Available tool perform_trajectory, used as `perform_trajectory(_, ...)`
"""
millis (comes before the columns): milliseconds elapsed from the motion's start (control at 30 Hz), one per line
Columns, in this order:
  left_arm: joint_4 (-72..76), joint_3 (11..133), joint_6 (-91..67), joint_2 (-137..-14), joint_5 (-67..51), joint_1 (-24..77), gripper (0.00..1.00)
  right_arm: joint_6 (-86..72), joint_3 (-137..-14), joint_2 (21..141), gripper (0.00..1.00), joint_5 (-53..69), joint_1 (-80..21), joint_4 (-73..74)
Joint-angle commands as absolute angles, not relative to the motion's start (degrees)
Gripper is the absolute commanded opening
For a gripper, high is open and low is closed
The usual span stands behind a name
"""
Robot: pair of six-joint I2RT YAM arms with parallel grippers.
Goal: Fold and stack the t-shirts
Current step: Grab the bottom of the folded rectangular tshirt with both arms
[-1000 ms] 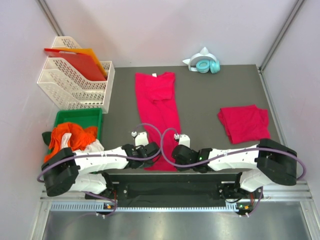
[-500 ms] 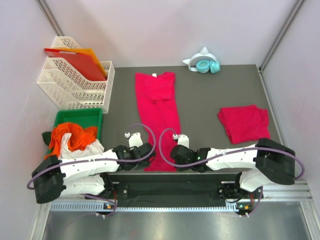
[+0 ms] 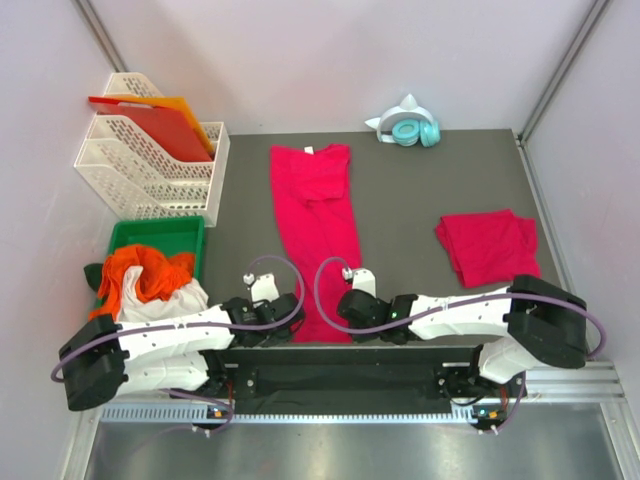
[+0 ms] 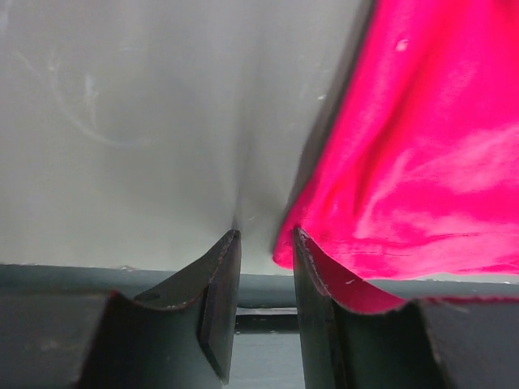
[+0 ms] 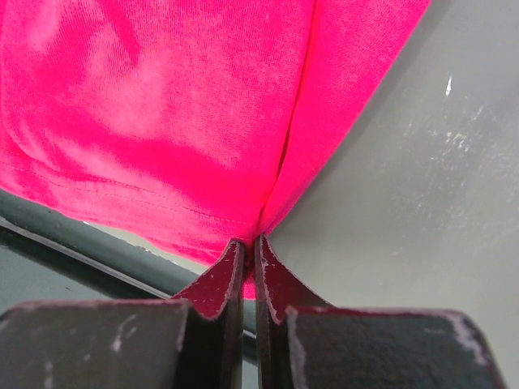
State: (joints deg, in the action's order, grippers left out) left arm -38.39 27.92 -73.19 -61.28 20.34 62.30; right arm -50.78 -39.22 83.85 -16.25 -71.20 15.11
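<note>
- Right gripper [image 5: 250, 243] has its fingers pressed together on the near right corner of the long t-shirt [image 3: 318, 215], with the hem [image 5: 122, 194] bunching into the pinch.
- Left gripper [image 4: 263, 243] has its fingers apart. The shirt's near left corner sits just beside the inner finger and partly under it, but nothing lies in the gap that I can see.
- The long shirt lies flat down the middle of the table [image 3: 420, 190], collar at the far end and hem at the near edge by both grippers. A folded t-shirt [image 3: 488, 245] rests well apart on the right.
- My main worry: if I close the left one now, it may bite only air or a thin sliver of cloth. The fold would then lift on one corner and skew.
- The right pinch looks shallow, right at the hem, so a quick pull could slip it free.
- Both grips sit at the table's near lip, so cloth could drag or catch there as I lift.
- The surface is dark grey and matte, with light scuffs in the wrist views.
- Pale walls [image 3: 330, 50] close in the far side. On the left are white letter trays [image 3: 150, 170] holding red-orange plastic sheets [image 3: 160, 125], then a green bin [image 3: 160, 232] of orange cloth [image 3: 140, 275]. Cat-ear headphones [image 3: 405, 128] sit at the far edge.
</note>
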Motion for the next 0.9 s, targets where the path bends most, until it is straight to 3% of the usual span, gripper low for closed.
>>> perform_trajectory(0,-33.8,26.8,-72.6,-62.5,19.2,62.5,0.37,-50.2,-38.9,86.3,0.00,-14.3,-72.9,20.0)
perform_trajectory(500,-29.3,26.0,-72.2,-65.8,16.8,62.6,0.35,-50.3,-38.9,86.3,0.00,-14.5,-72.9,21.0)
perform_trajectory(567,-29.5,25.7,-72.3,-65.5,17.0,62.5,0.29,-50.3,-38.8,86.2,0.00,-14.6,-72.9,20.9)
perform_trajectory(667,-30.1,25.5,-72.5,-64.5,16.8,62.5,0.03,-50.4,-38.5,85.7,0.00,-14.9,-72.9,21.0)
perform_trajectory(867,-33.9,26.0,-72.9,-60.9,17.6,62.6,0.00,-51.5,-38.2,82.7,0.00,-19.0,-74.6,23.6)
